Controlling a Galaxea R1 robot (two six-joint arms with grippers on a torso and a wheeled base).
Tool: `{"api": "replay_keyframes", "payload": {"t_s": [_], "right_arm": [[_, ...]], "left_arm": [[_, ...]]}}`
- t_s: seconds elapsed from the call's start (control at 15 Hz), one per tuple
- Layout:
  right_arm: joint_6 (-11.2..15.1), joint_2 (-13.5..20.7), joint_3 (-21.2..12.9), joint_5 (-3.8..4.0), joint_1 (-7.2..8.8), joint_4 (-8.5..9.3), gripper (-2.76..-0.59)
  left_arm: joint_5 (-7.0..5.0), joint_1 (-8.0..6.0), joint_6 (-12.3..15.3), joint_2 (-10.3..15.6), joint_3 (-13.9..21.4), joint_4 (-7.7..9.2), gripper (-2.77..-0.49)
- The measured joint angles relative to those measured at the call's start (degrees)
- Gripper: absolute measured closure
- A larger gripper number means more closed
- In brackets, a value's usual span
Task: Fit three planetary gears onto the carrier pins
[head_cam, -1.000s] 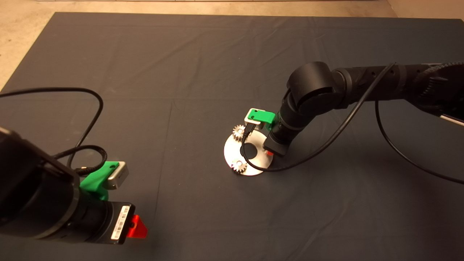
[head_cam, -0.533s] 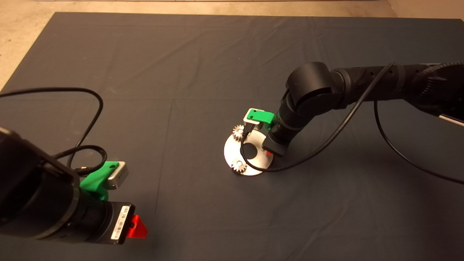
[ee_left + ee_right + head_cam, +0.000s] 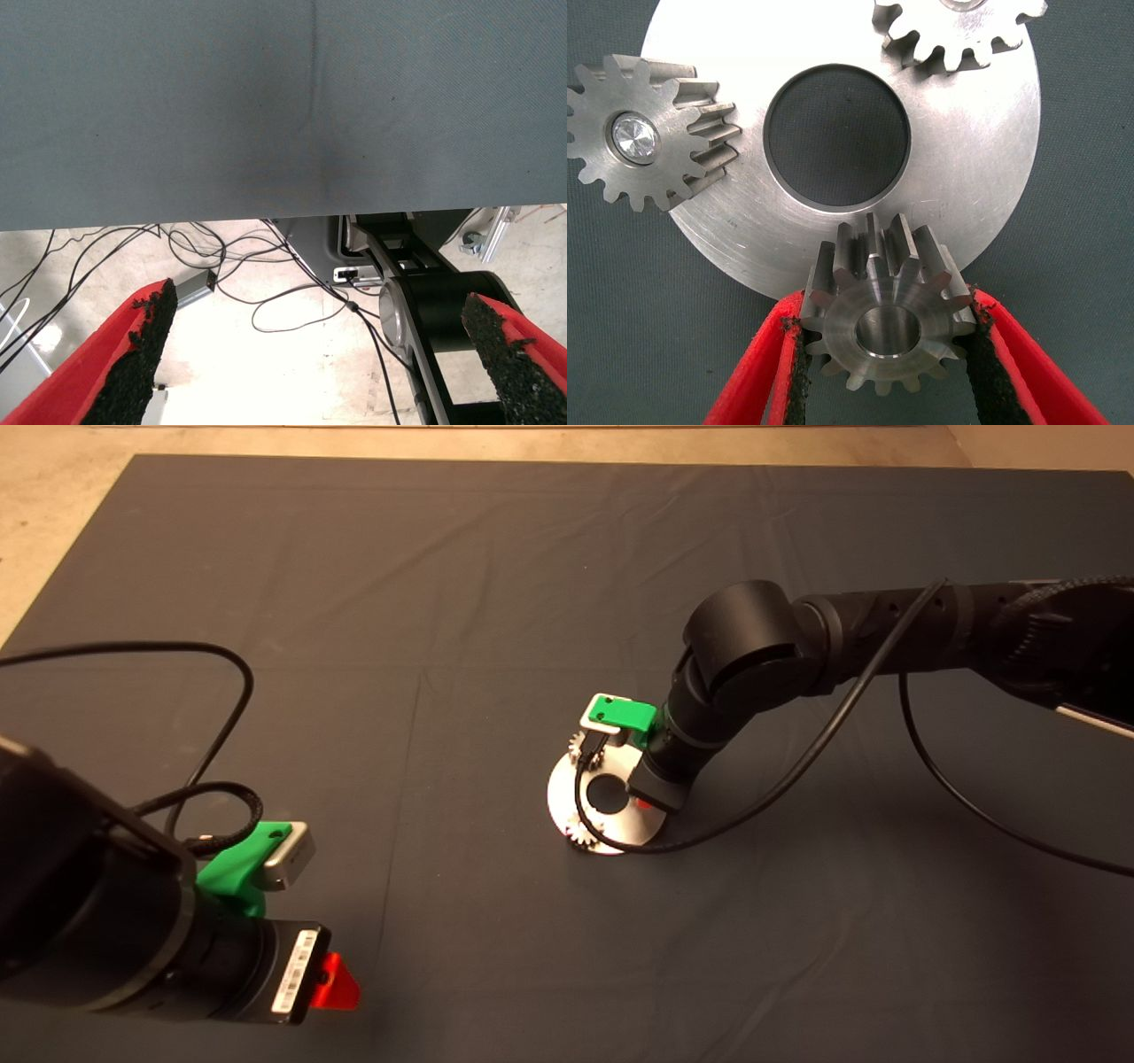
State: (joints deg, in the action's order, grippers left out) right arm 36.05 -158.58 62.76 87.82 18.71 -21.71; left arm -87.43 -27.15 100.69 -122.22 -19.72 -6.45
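Two small silvery-grey toothed planetary gears (image 3: 651, 142) (image 3: 957, 31) seated on carrier pins (image 3: 636, 140) of flat round silver metal disc (image 3: 983, 168) with central hole, near middle of dark mat (image 3: 443, 558). Third silvery-grey gear (image 3: 886, 323) clenched between red, black-padded fingers (image 3: 766, 376) of right green gripper (image 3: 888, 354), held over disc's rim, bore empty, third pin hidden beneath. Left green gripper (image 3: 314, 354) parked at mat's lower left edge, fingers spread wide, grasping nothing, floor cables beyond mat edge.
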Motion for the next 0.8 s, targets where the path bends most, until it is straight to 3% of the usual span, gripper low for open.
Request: {"api": "replay_keyframes", "payload": {"t_s": [0.8], "right_arm": [[-0.06,0.02,0.00,0.01,0.40,-0.17,-1.05]], "left_arm": [[0.00,0.00,-0.48,0.00,0.00,0.00,-2.30]]}}
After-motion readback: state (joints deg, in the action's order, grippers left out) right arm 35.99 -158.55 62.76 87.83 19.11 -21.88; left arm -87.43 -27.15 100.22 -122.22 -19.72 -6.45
